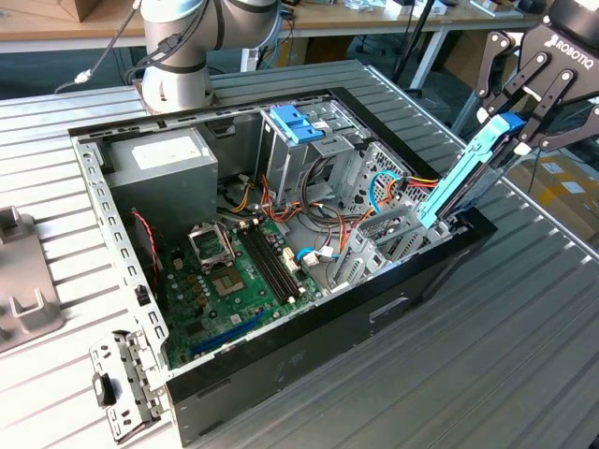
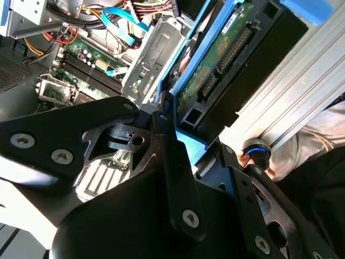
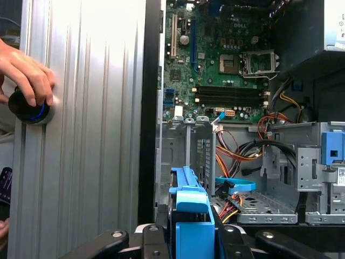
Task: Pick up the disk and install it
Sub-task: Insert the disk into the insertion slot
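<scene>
I see the disk (image 1: 465, 176) in its light-blue frame, held by my black gripper (image 1: 524, 117). The motherboard (image 1: 234, 281) is green, the power supply box (image 1: 159, 164) grey, the ribbed table (image 1: 524, 355) silver-grey.

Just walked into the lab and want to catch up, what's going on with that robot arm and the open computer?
The gripper holds the disk by its light-blue frame, tilted, its lower end over the edge of the open computer case on the exterior view's right. It is not seated in a bay yet. A fixed drive cage with blue tabs stands deeper inside the case, near the motherboard. In the first wrist view a person's hand rests on a black knob on the table beside the case.
</scene>
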Controlling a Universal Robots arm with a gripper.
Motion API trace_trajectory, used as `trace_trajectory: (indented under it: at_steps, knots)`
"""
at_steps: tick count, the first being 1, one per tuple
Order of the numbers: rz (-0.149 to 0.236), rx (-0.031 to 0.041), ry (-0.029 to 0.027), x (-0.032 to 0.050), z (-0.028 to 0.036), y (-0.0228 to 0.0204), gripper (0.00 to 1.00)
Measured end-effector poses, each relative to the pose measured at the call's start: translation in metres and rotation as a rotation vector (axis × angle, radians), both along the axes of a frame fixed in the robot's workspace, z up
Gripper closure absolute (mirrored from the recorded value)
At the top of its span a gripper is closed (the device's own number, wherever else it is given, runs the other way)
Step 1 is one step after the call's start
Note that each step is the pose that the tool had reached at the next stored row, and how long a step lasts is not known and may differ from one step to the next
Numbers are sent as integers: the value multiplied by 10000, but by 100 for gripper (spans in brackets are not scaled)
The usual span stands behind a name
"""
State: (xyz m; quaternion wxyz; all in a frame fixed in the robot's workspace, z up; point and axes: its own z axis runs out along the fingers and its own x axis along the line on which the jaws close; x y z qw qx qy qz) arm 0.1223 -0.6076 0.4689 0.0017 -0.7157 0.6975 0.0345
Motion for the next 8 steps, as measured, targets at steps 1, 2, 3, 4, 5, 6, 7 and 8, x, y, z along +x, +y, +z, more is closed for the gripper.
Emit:
trace_trajectory:
  at_steps: [1,2,3,4,5,6,7,8]
  knots:
    - [0,-3,0,-14,1,1,63]
    - [0,0,-1,-40,-1,0,63]
    - [1,-1,0,-58,-1,0,63]
    - [1,0,0,-85,-2,0,63]
    - [1,-1,0,-111,-2,0,63]
    - [1,3,0,-145,-3,0,63]
    - [0,6,0,-169,-4,1,63]
    - [0,9,0,-189,-5,1,63]
